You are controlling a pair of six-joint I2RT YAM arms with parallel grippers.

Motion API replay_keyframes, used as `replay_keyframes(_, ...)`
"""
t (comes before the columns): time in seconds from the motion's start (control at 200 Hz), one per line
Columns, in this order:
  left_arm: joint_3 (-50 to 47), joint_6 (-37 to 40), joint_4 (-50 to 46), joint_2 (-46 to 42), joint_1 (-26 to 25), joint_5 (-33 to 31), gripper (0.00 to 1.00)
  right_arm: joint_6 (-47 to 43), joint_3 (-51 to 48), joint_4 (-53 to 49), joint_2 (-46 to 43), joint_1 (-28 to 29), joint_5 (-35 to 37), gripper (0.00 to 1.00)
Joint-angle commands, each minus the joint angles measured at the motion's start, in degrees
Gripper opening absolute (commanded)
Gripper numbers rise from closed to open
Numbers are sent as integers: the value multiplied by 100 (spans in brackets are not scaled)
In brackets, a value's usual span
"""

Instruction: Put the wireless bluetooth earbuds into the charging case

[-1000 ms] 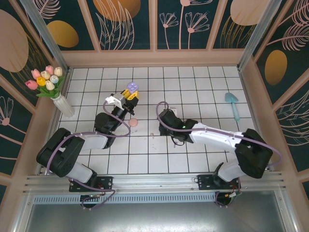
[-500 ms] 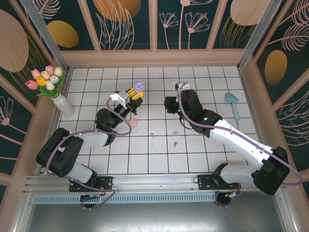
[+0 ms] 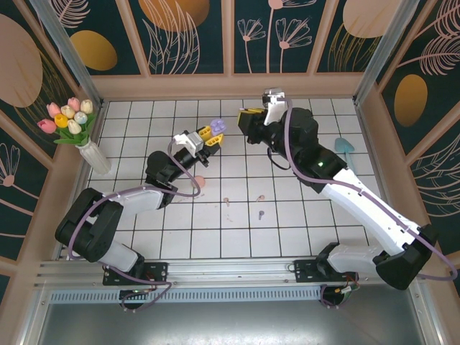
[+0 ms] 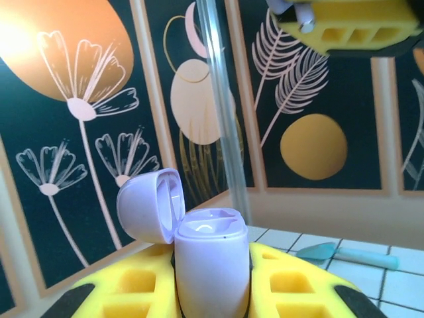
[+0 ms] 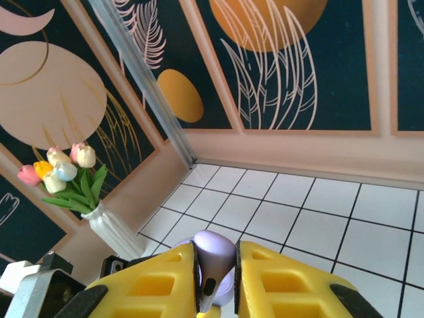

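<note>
Left wrist: open lilac charging case (image 4: 212,268)

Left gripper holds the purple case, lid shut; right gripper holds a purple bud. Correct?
Not quite: the case has its lid open, per the left wrist view. The left gripper does hold it; the right gripper holds a purple bud.

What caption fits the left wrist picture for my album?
Left gripper holds the open purple case upright; right gripper, pinching a purple bud, hangs at top right.
</note>
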Motion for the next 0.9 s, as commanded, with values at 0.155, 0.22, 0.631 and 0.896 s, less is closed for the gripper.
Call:
replay_keyframes(0.155,555,1422,-27,128,-9,-740,0,-289,-18,571,31,-31,-571,20)
replay_keyframes(0.22,652,1511,-19,169,-19,-749,0,-370,-66,671,31,-31,-645,20)
replay_keyframes(0.631,934,1510,-127,301,-92,-412,0,-420,-217,1254,321,-31,-842,20)
replay_keyframes(0.896,914,1493,-242,166,-123,-301,0,-308,-132,1425,623,-32,-904,20)
